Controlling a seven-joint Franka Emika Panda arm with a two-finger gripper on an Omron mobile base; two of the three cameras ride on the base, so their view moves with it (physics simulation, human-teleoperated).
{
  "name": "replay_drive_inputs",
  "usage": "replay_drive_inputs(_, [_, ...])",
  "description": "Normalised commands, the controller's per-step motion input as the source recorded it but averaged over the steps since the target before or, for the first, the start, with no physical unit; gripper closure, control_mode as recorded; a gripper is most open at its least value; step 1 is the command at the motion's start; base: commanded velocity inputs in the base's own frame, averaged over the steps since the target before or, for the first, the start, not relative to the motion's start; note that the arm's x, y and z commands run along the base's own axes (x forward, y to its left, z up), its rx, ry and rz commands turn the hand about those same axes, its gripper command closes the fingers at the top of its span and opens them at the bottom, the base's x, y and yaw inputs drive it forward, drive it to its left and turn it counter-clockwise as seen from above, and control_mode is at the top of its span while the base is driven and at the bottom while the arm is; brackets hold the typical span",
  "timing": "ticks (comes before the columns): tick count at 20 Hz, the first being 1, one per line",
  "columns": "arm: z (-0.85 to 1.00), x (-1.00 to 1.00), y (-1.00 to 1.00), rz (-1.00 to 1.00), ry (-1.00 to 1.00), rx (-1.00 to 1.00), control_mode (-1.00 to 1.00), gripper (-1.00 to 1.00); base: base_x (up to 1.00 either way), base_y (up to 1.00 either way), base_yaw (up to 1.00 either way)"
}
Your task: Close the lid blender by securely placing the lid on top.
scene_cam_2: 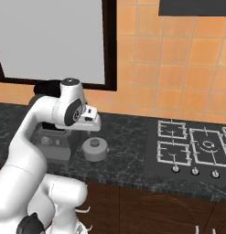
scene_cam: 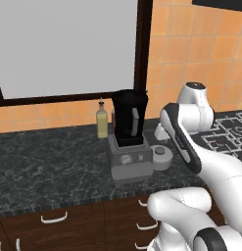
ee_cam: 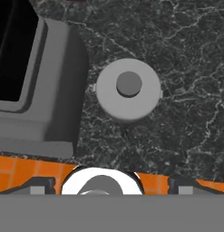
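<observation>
Nearest my hand camera, at its bottom corners, sit my two fingertips (ee_cam: 37, 186), spread wide with nothing between them; my claw (ee_cam: 109, 188) is fully open and holds nothing. Just beyond, at the middle of the hand view, lies the lid (ee_cam: 128, 89), knob up, flat on the dark marbled counter (ee_cam: 186, 68). I judge my jaws are spread this wide so they can drop either side of that disc or its knob, and that I hang above it for a straight descent.

Left of the lid in the same view, just beside it but apart, is the blender (ee_cam: 36, 86), its grey base and the black mouth of the jar showing open, so the lid is not yet on. In the left base view the blender (scene_cam: 128, 142) stands mid-frame with the lid (scene_cam: 162, 157) to its lower right, my forearm crossing in front.

Farther back, a slim yellowish bottle (scene_cam: 102, 121) stands by the tiled wall, left of the jar; it could be knocked if I swing wide. At the right of the right base view lies the stove top (scene_cam_2: 192, 148), well apart from the lid (scene_cam_2: 95, 148). The tall jar itself is the thing I must lift clear of.
</observation>
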Motion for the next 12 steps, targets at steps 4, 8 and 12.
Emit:
replay_drive_inputs(4, [-0.51,0.00,0.00,0.00,0.00,0.00,-1.00,-1.00,0.00,0.00,0.00])
replay_drive_inputs(8, [-0.28,0.12,0.00,0.00,0.00,0.00,-1.00,-1.00,0.00,0.00,0.00])
replay_drive_inputs(12, [-0.19,0.21,-0.04,0.00,0.00,0.00,-1.00,-1.00,0.00,0.00,0.00])
